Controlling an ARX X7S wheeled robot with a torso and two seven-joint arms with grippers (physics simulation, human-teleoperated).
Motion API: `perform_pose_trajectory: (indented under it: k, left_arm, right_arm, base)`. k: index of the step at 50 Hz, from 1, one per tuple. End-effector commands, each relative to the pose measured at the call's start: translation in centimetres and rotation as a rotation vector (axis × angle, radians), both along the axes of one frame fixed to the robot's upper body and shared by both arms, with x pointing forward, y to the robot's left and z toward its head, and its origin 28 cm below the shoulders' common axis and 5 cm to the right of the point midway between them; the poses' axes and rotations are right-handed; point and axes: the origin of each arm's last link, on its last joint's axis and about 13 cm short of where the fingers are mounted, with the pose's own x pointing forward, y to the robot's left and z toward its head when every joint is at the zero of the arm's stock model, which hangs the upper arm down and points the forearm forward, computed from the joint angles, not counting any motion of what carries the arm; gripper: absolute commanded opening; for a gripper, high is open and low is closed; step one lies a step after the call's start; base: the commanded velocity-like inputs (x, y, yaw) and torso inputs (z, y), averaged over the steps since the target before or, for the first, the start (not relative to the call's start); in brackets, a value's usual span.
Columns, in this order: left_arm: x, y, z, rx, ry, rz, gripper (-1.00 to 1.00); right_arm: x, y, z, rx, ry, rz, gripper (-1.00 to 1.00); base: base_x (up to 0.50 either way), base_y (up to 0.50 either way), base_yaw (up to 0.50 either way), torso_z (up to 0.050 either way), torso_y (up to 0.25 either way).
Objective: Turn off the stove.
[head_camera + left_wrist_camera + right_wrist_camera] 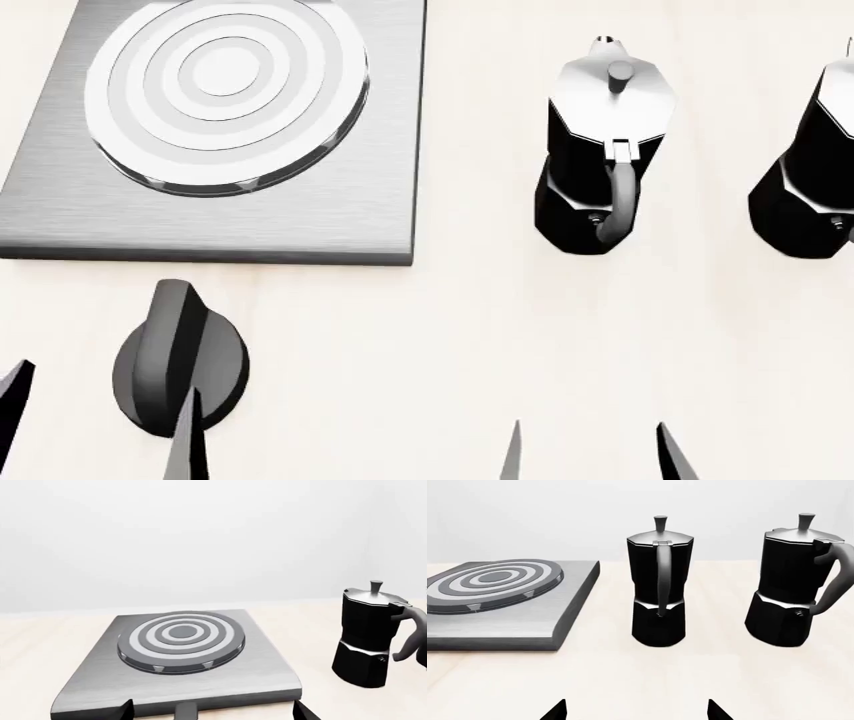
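The stove is a flat grey brushed-metal plate [387, 150] with a round ringed burner [227, 90], at the head view's upper left. Its black ridged knob [180, 370] sits on the table in front of the plate. My left gripper [96, 425] is open, with only the fingertips showing; one tip overlaps the knob's near edge. In the left wrist view the knob's handle [185, 711] rises between the open jaws of the left gripper [213, 712], in front of the plate [267, 680] and burner [180, 640]. My right gripper [593, 455] is open and empty, also shown in the right wrist view [636, 711].
Two black-and-silver moka pots stand right of the stove, one [607, 150] near the middle and one [814, 170] at the right edge. Both show in the right wrist view [658, 580] [797, 585]. The light wooden table [441, 350] is bare ahead of the right gripper.
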Motion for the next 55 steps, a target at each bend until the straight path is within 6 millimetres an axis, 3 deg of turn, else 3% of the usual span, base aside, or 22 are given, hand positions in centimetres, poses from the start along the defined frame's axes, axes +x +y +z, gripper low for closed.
perform_pose_trajectory:
  k: [1,28,55]
  left_arm:
    - [1.6,-0.1,-0.5,0.009,0.005,0.025,1.00]
    - [5.2,0.5,-3.8,0.066,0.050,0.135,1.00]
    - [7.6,1.4,-5.2,0.062,0.094,0.199,1.00]
  right_arm:
    - [0.1,0.0,0.0,-0.001,0.001,0.001,1.00]
    - [0.1,0.1,-0.1,-0.006,0.005,0.009,1.00]
    - [0.1,0.1,-0.2,-0.006,0.008,0.016,1.00]
  base:
    - [0.00,0.00,0.00,0.000,0.000]
    - [0.00,0.00,0.00,0.000,0.000]
    - [0.00,0.00,0.00,0.000,0.000]
